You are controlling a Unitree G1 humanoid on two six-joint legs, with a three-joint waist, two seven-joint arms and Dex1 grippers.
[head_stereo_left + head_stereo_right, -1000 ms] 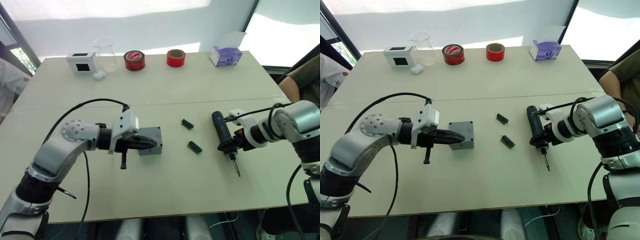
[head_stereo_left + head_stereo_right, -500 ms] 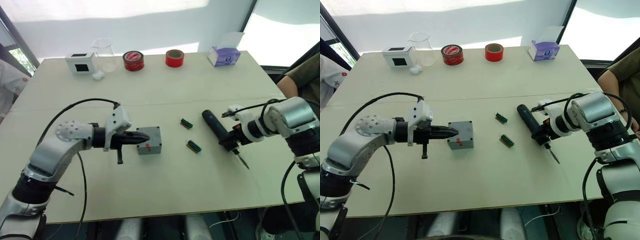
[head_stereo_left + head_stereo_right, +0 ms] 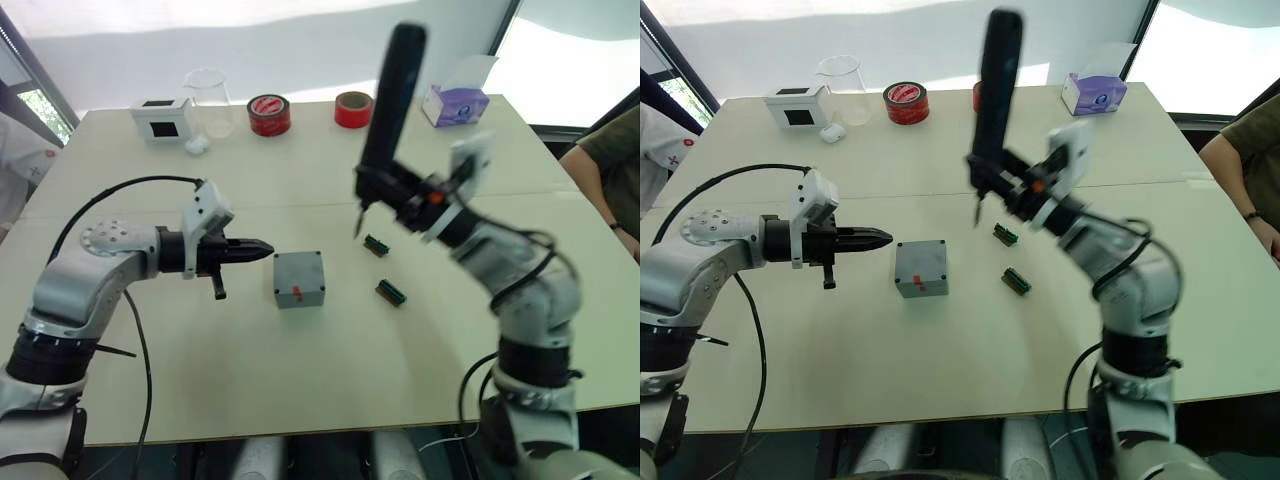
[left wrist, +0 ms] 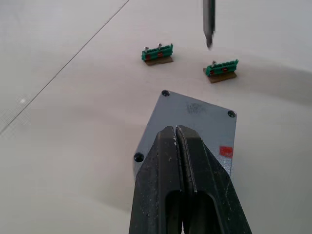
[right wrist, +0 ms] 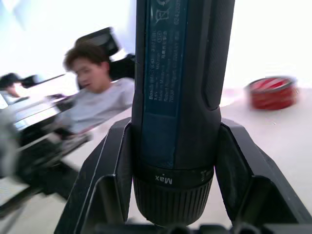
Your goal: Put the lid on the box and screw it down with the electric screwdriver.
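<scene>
The grey box [image 3: 300,294] sits mid-table, a small red mark on its near side. The lid [image 3: 298,268] lies flat on top of it, corner holes showing in the left wrist view [image 4: 195,117]. My left gripper [image 3: 258,247] is shut and empty, its tip a short gap to the left of the box. The right gripper [image 3: 388,190] is shut on the electric screwdriver [image 3: 388,100], holding it nearly upright above the table. Its thin bit [image 3: 358,222] points down, beyond the box and to its right.
Two green terminal blocks [image 3: 376,245] [image 3: 390,292] lie right of the box. Along the far edge stand a white box with a black window [image 3: 162,122], a glass beaker [image 3: 207,105], two red tape rolls [image 3: 268,115] [image 3: 352,108] and a tissue box [image 3: 452,103]. A person's arm [image 3: 612,165] is at the right.
My right arm has swung the screwdriver from low on the right to upright above the table's middle. The left gripper has drawn back leftward off the box.
</scene>
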